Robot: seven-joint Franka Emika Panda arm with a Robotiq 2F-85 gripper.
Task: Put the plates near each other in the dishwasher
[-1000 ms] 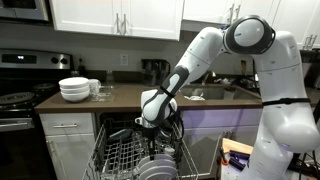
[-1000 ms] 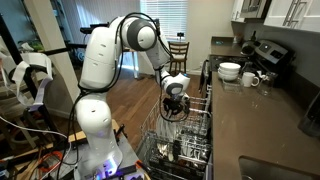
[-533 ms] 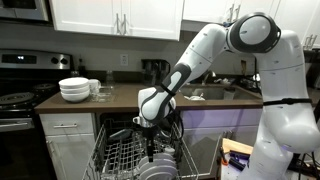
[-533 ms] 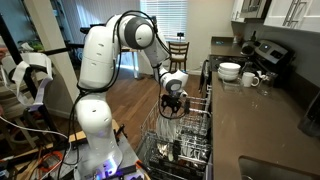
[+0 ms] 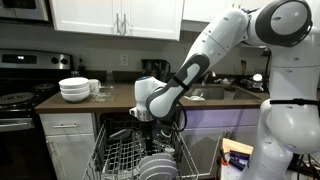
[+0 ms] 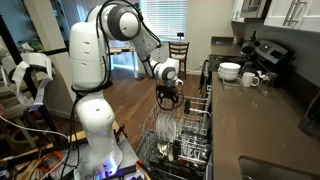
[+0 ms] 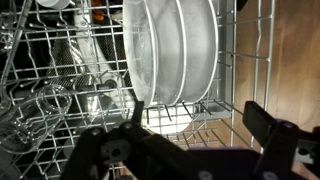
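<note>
Kitchen, dishwasher bay. The thin, round white dinner plates [image 7: 190,50] stand on edge in a tight row, faces nearly touching, slotted between the tines of the grey wire rack [image 7: 60,70] of the open dishwasher [image 5: 120,155]. Their exact count is hard to read from the overlapping rims.

The wrist view looks down past the black two-finger Robotiq gripper [image 7: 192,108]. Its fingers [image 7: 262,125] are spread wide with nothing between them, and the plates sit beyond the gap without touching either one. Clear glassware [image 7: 45,100] lies in the rack beside the plates.

In both exterior views the white Panda arm reaches down over the pulled-out rack. The gripper [image 5: 150,122] hangs just above the plates [image 5: 155,166], with a clear gap between them; the same spacing shows from the other side, gripper [image 6: 166,100] above plates [image 6: 166,128].

On the dark brown countertop [image 5: 120,97] a stack of deep white bowls [image 5: 74,89] sits well apart from the rack, also seen in an exterior view [image 6: 230,71]. A black-and-steel stove [image 5: 15,100] stands just beyond the counter's end.
</note>
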